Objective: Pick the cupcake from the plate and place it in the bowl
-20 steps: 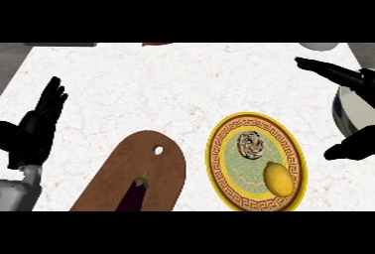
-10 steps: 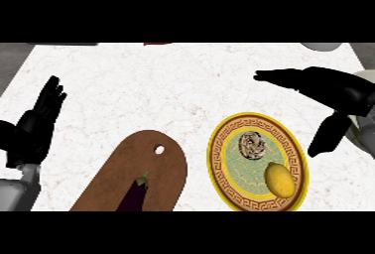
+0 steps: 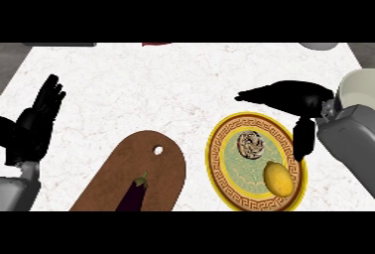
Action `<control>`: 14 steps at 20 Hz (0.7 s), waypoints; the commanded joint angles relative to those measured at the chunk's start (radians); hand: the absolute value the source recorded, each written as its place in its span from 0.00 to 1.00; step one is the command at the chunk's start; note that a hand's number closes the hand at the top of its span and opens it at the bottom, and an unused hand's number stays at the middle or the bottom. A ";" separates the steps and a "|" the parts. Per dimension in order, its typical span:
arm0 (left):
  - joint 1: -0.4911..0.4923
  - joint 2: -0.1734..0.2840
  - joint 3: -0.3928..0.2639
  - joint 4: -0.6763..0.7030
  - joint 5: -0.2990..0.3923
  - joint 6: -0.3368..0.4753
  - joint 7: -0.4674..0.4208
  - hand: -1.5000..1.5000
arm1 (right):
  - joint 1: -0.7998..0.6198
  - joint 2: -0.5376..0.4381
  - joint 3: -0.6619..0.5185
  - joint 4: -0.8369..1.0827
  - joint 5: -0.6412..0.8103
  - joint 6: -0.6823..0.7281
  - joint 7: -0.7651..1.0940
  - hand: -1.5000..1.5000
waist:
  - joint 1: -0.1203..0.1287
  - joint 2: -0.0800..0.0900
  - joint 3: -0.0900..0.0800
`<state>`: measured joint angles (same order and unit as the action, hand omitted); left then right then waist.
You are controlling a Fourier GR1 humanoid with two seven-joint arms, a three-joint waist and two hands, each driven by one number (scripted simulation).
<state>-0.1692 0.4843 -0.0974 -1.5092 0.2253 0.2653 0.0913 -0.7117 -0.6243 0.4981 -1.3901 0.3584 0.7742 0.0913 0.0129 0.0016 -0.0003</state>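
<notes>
Head view: right hand (image 3: pixel 293 97) spread wide above plate (image 3: pixel 221 149) w/ cupcake (image 3: pixel 253 145); left hand (image 3: pixel 36 121) open, resting at left edge.

A white marble counter (image 3: pixel 147 94) with faint grey veining fills nearly the whole view, evenly lit (no strong shadows fall on it). Toward 12 o'clock it runs up to the top of the view, with darker grey beside it at the upper corners.

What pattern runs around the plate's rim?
A brown key-pattern band on yellow circles the plate; its centre is pale green. Head view.
</notes>
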 commanded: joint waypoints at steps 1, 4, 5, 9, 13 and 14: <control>-0.040 -0.026 0.020 0.056 -0.018 -0.013 -0.005 0.50 | -0.050 0.058 0.026 0.075 0.087 0.055 0.000 0.00 | -0.005 0.001 0.000; 0.061 -0.056 -0.003 -0.057 -0.050 0.016 0.008 0.50 | 0.033 0.049 0.046 0.060 0.195 -0.027 -0.069 0.00 | -0.004 -0.001 0.001; 0.047 -0.052 0.019 0.022 -0.048 -0.032 -0.068 0.50 | 0.017 0.084 0.037 0.050 0.215 -0.053 -0.063 0.00 | -0.006 -0.001 0.000; 0.049 -0.051 0.025 -0.024 -0.051 -0.032 -0.012 0.50 | 0.082 0.077 0.034 -0.013 0.301 -0.181 -0.105 0.00 | -0.009 -0.002 0.001; 0.077 -0.078 0.048 -0.066 -0.082 -0.036 -0.009 0.50 | 0.130 0.106 -0.008 -0.011 0.360 -0.173 -0.143 0.00 | -0.010 -0.002 0.000; 0.045 -0.057 0.083 -0.033 -0.061 -0.058 0.013 0.50 | 0.138 0.141 0.026 0.030 0.385 -0.176 -0.145 0.00 | -0.009 -0.001 0.000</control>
<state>-0.1214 0.4366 -0.0467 -1.5438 0.1698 0.2230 0.0887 -0.6162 -0.5226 0.5190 -1.3779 0.6771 0.6131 -0.0255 0.0049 -0.0002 0.0000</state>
